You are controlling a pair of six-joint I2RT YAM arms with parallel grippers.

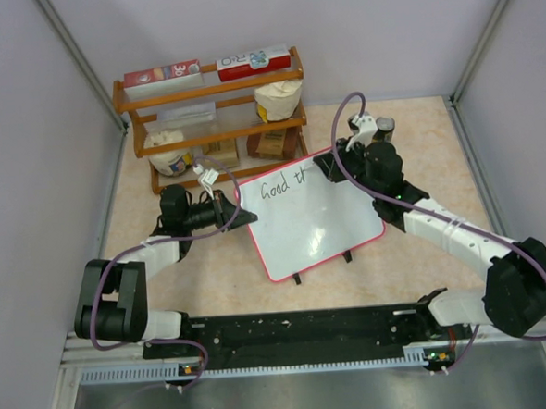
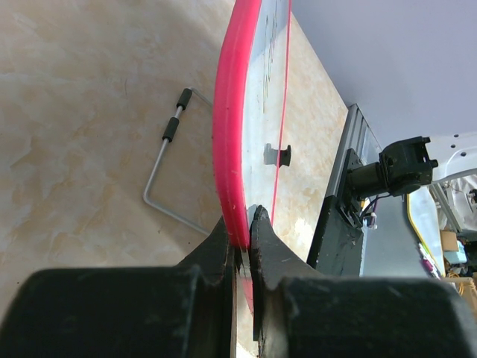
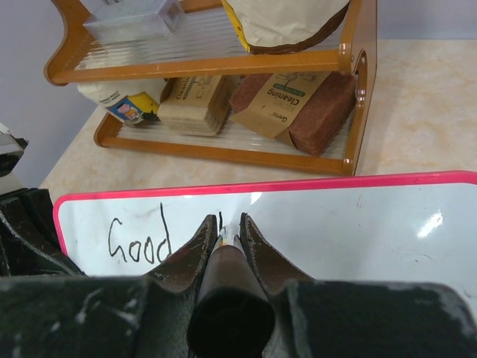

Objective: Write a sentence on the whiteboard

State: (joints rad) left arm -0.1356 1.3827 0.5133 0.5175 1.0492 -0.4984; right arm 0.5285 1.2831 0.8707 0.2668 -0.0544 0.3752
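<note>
Beige stone-patterned worktop (image 1: 418,149) carries the pink-framed whiteboard (image 1: 321,229) at its middle, in front of a wooden rack (image 1: 133,111) where a brown pad's wrapper (image 3: 287,104) reads "Cleaning". The left pincer (image 2: 240,224) is clamped on the board's frame. The right pincer (image 3: 225,222) grips a black marker (image 3: 227,313) against the sentence (image 3: 138,242), which reads "Good th".

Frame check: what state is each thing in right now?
whiteboard: held by one edge, partly written
sentence: unfinished, "Good" plus first strokes of the next word
left gripper: shut on the whiteboard
marker: gripped, tip at the board
right gripper: shut on the marker
wooden rack: upright, stocked
</note>
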